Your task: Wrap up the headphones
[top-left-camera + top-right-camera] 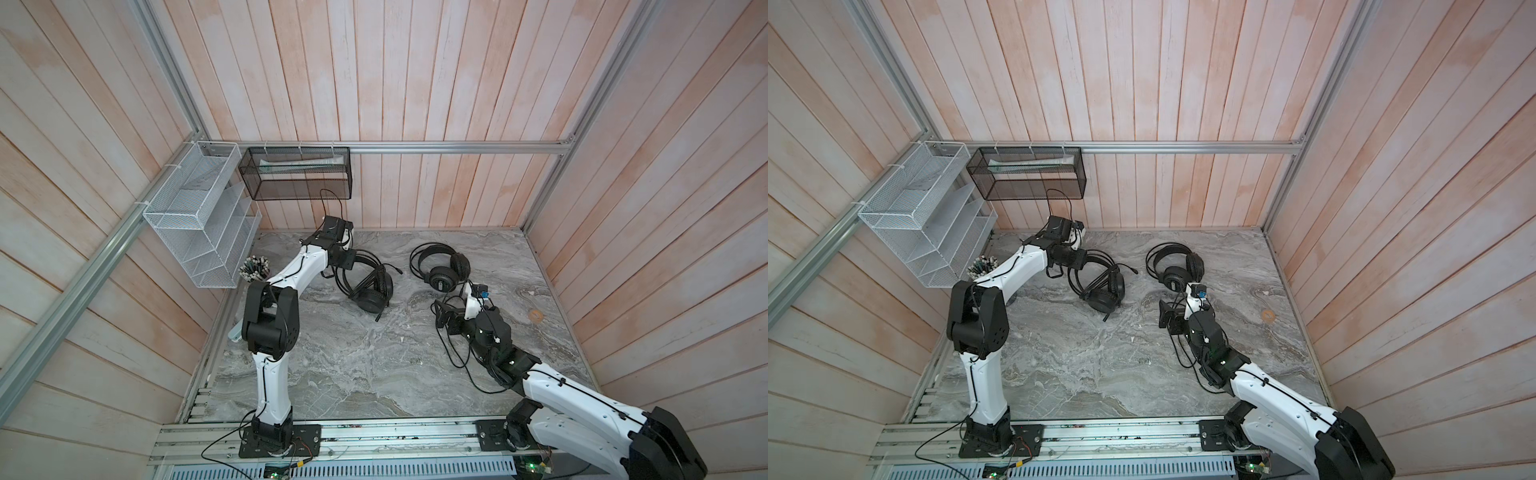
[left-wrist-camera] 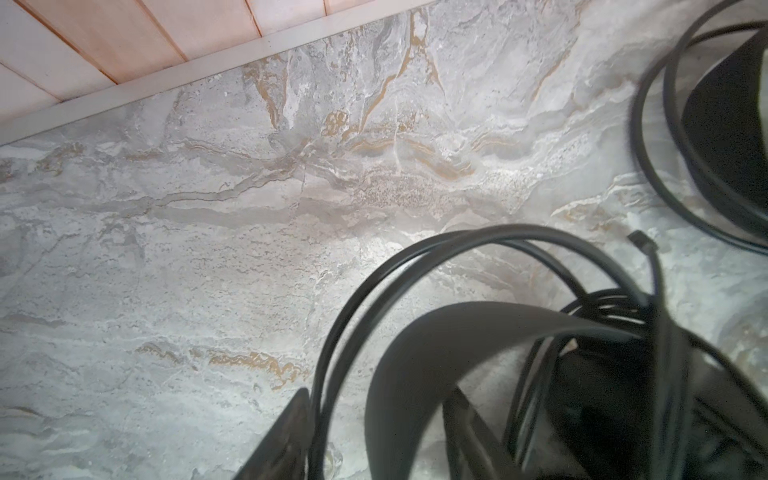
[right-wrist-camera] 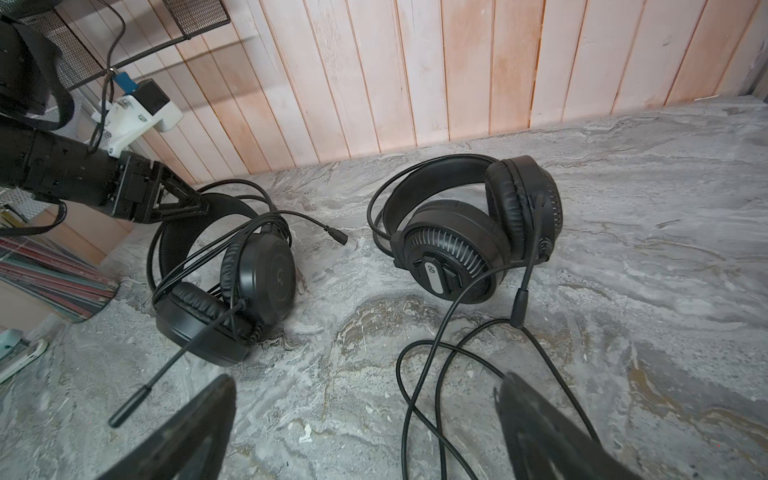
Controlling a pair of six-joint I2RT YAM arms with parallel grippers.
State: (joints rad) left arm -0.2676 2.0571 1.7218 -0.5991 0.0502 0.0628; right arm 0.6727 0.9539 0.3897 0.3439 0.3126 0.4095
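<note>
L gripper (image 3: 195, 203): jaws parted astride headband of smooth-cup headset (image 1: 370, 286), far left, cable looped on it. R gripper (image 3: 365, 432): spread wide, empty, over loose cable (image 3: 399, 370) of grille-cup headset (image 1: 440, 266), far centre. Tip: pinch cable nr cup, wind snug round band.

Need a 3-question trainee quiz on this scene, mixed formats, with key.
1. True or false: no cable trails loose from the grille-backed headset.
2. The right end effector is: A) shut on a cable B) open C) out of view.
3. Fill in: on the smooth-cupped headset, the left end effector sits at the ____.
Key: 1 false; 2 B; 3 headband.
</note>
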